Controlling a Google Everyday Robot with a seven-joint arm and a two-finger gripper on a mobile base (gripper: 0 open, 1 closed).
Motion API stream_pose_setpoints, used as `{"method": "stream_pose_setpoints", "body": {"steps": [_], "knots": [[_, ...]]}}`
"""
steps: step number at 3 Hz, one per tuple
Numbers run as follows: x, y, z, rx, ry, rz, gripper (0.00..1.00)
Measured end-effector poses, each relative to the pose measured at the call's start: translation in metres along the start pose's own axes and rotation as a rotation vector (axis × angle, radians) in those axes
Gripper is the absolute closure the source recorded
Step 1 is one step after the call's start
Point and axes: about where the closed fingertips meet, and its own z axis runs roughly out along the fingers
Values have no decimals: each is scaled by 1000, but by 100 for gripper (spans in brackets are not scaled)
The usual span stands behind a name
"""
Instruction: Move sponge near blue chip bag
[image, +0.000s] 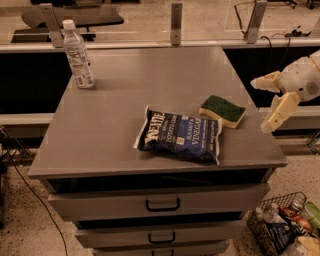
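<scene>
The sponge (222, 110), green on top with a pale yellow base, lies flat on the grey cabinet top (125, 100), just right of and behind the blue chip bag's upper right corner. The blue chip bag (180, 135) lies flat near the front edge, white lettering facing up. My gripper (264, 105) hangs open and empty off the right edge of the cabinet top, a short way right of the sponge, not touching it. Its two pale fingers (278, 113) are spread wide apart.
A clear water bottle (78, 55) with a white cap stands upright at the back left of the top. Drawers with black handles (162, 205) sit below. A wire basket (285, 230) of items stands on the floor at the lower right.
</scene>
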Motion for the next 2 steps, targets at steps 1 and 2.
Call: {"method": "stream_pose_setpoints", "body": {"steps": [1, 2], "knots": [[-15, -15, -50, 137, -63, -16, 0], [-31, -25, -117, 309, -170, -12, 0]]}}
